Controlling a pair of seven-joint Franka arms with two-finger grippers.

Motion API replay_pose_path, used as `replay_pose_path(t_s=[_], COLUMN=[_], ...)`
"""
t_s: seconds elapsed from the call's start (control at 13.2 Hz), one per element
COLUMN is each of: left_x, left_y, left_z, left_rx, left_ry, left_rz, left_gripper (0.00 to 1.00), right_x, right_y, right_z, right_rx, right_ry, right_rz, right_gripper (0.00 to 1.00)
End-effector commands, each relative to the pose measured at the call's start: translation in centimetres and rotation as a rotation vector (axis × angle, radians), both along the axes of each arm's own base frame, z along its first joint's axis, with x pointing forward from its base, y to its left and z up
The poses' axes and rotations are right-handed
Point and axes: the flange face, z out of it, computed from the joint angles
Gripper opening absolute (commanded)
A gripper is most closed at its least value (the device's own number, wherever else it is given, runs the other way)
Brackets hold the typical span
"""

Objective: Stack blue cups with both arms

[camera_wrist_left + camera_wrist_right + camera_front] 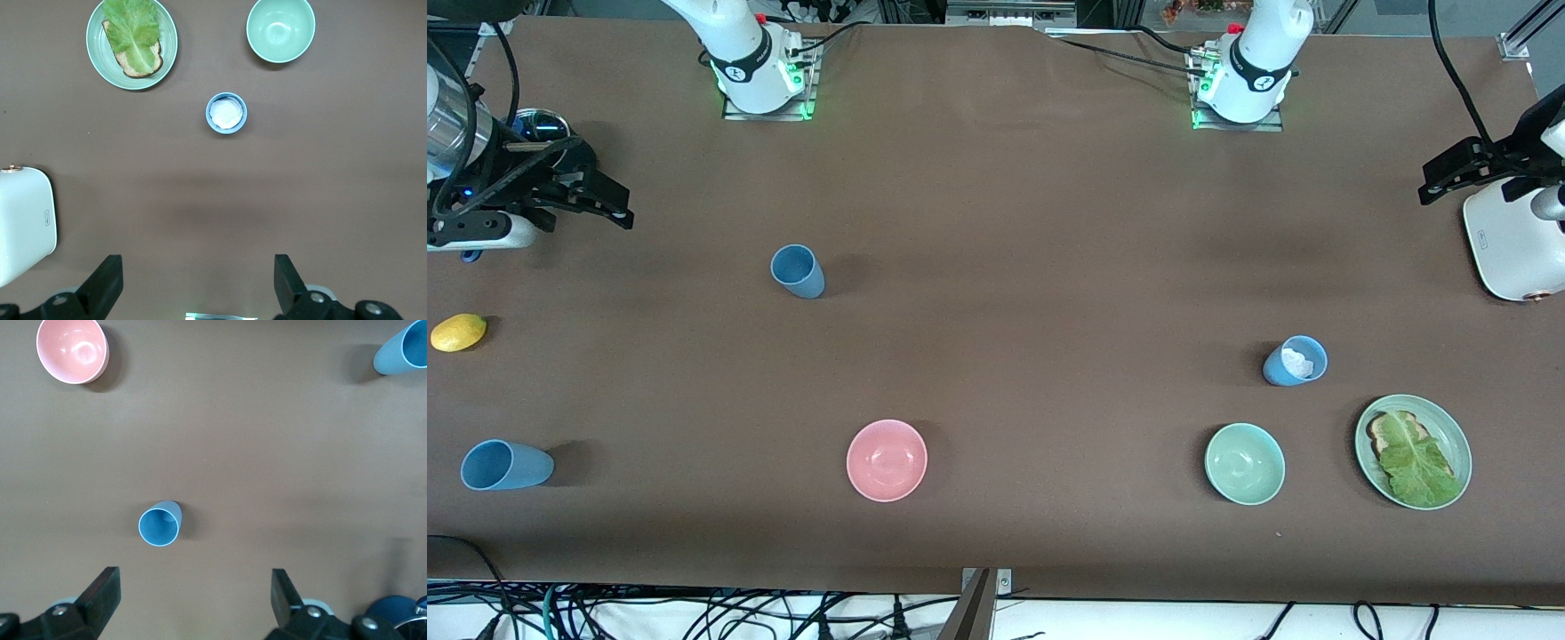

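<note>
- Table (996,196): brown surface, carrying three blue cups, two bowls, a plate, a lemon, a white appliance and a dark-blue pot.
- Right gripper (618,204): raised over the table edge at the right arm's end, jaws spread wide, nothing between them. In the right wrist view both fingers (100,597) stand well apart over bare table.
- Left gripper (1436,182): raised over the table edge at the left arm's end, above the white appliance (1512,244); jaws spread wide and empty. The left wrist view confirms the gap between the fingers (107,283).
- First blue cup (799,271): upright, on open table toward the right arm's end, clear of all other items.
- Second blue cup (505,465): close to the corner at the right arm's end nearest the front camera; it stands upright.
- Third blue cup (1295,361): upright, toward the left arm's end, with a white lump inside it.
- Pink bowl (887,460) and green bowl (1245,463): both near the edge closest to the front camera, well apart.
- Green plate (1369,462): beside the green bowl, holding toast under a lettuce leaf (1418,462).
- Lemon (458,332): at the edge of the right arm's end.
- Dark-blue pot (538,124): partly hidden by the right arm.
- No cup is stacked on another.
</note>
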Motion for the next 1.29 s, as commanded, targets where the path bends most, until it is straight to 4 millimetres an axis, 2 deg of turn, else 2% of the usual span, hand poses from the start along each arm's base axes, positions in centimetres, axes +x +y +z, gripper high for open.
replay_pose_path(t_s=[0.0, 0.38, 0.84, 1.06, 1.22], left_x=[0.2, 0.2, 1.0, 2.5, 3.9], left_y=[-0.1, -0.2, -1.4, -2.1, -2.3], left_z=[0.6, 0.6, -0.6, -2.2, -4.5], left_rx=[-0.011, -0.01, -0.037, -0.048, -0.06], left_ry=[-0.01, -0.01, 0.008, -0.007, 0.007], left_rz=[0.006, 0.006, 0.02, 0.012, 0.014], left_gripper=[1.0, 1.0, 1.0, 1.0, 1.0], right_x=[-0.1, -0.1, -0.1, -0.1, -0.1], right_y=[0.1, 0.1, 0.1, 0.1, 0.1], right_z=[0.2, 0.1, 0.1, 0.1, 0.1], right_rx=[-0.01, -0.01, -0.01, -0.01, -0.01], right_ry=[0.001, 0.003, 0.003, 0.003, 0.003], right_rz=[0.015, 0.017, 0.015, 0.015, 0.015], right_gripper=[1.0, 1.0, 1.0, 1.0, 1.0])
